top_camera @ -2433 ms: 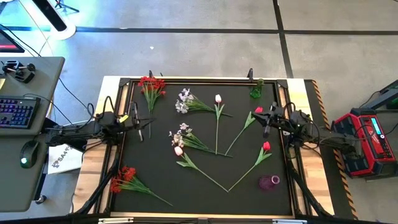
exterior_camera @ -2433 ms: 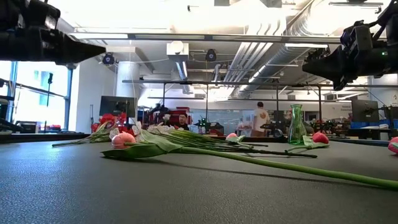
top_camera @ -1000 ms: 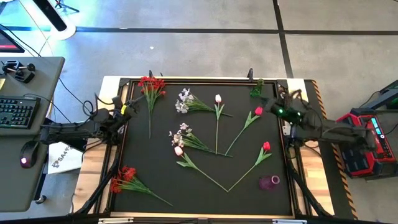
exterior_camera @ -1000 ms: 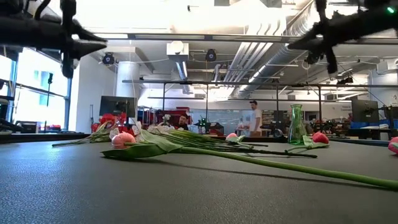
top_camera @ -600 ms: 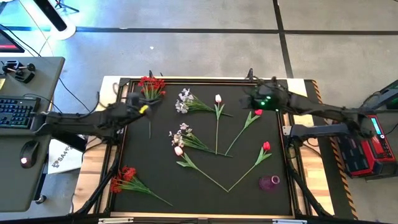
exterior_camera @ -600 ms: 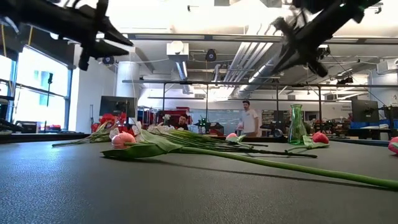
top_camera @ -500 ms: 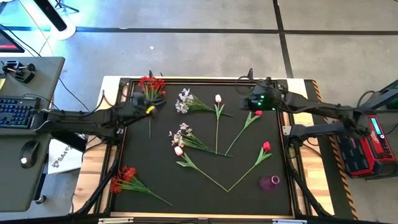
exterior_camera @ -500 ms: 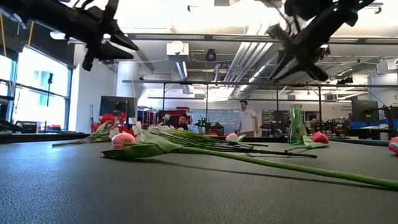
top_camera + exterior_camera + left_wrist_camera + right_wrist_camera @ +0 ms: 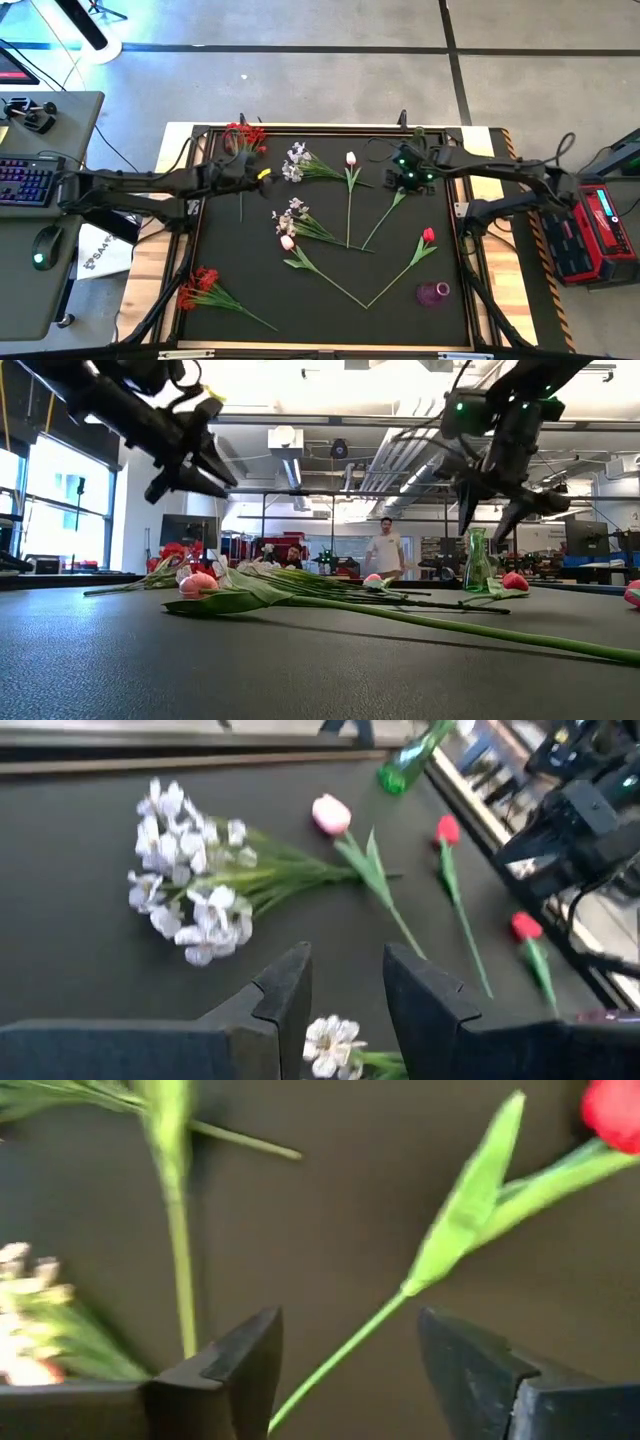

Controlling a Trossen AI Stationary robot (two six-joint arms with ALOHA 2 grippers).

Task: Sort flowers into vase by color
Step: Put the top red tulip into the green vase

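Long-stemmed flowers lie on the black mat: red bunches (image 9: 243, 140) (image 9: 200, 285), white-lavender sprigs (image 9: 298, 163) (image 9: 290, 215), a white-pink tulip (image 9: 351, 158), a pink tulip (image 9: 287, 242) and red tulips (image 9: 428, 236) (image 9: 612, 1110). A green vase (image 9: 476, 560) stands at the far right. A purple vase (image 9: 433, 292) is at the near right. My left gripper (image 9: 262, 176) hovers open, left of the far sprig (image 9: 190, 870). My right gripper (image 9: 405, 180) hangs open, pointing down above a red tulip's stem (image 9: 400, 1295).
A raised frame (image 9: 460, 230) borders the mat. Cables run along its left and right sides. Beyond the left edge stands a desk with a keyboard (image 9: 25, 180) and a mouse. A red case (image 9: 590, 225) sits off to the right. A person walks in the room behind (image 9: 382, 550).
Both grippers have swung in from the table's side edges over the mat, the left toward the right, the right toward the left and lower. Both have tipped downward, the right steeply. The right gripper's fingers have spread apart. No flower has moved.
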